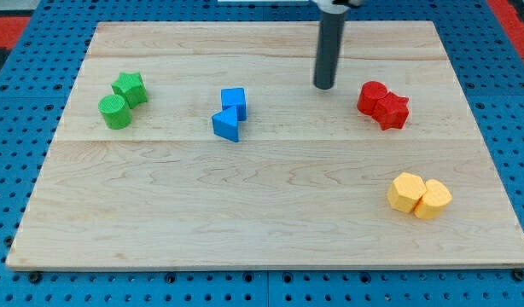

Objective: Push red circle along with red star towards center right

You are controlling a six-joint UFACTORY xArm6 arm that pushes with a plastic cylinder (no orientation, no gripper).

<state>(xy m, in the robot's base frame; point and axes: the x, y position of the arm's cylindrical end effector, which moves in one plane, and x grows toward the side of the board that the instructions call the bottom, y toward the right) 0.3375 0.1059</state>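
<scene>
Near edge first, view's bottom right: two yellow blocks touching, yellow hexagon-ish block [405, 192] on the left, second yellow block [433, 199] on its right; exact shapes hard to call.

Mid-depth, view's centre-left: blue pair touching, blue triangle [227, 125] in front, blue cube [234, 101] just behind/right of it.

View's left: green pair touching, green cylinder [114, 112] in front-left, green star [130, 88] behind-right.

Task pair, right side, a bit above mid-height of the table [262, 222]: red circle [372, 96] touching red star [393, 111]. Circle sits on the view's left and slightly farther back, star on the right and slightly nearer. Pair's long axis runs upper-left to lower-right, shallow diagonal. Star's point directions too small to read w/ confidence.

My tip [324, 86] is down at table level, just left of the red circle, small gap visible, not touching. Roughly level w/ the circle's far side. Blue pair well apart to the tip's left.

Rod goes up vertical, out of the view's top. No fingers on this rig, so no apart/together state to report.

Far strip of table behind the rod: plain wood; blue pegboard around the table.
</scene>
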